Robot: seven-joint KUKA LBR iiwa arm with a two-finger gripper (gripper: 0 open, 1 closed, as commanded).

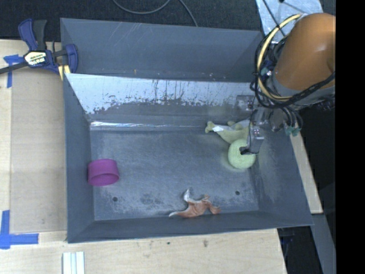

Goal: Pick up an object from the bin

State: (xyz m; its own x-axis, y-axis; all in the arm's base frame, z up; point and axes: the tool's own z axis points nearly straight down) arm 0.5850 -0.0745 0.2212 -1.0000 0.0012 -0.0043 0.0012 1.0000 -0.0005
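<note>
My gripper (249,149) hangs at the right side of the bin, its fingertip down on the top of a pale green round ball-like thing (238,158). Just behind that ball lies a pale yellow-green floppy piece (225,131), close to the back wall. The ball rests on the bin floor beside the right wall.
A purple short cylinder cup lies on its side at the left of the floor (103,172). A small orange and tan toy figure lies near the front wall (195,208). The arm with its orange cover and cables comes in from the upper right.
</note>
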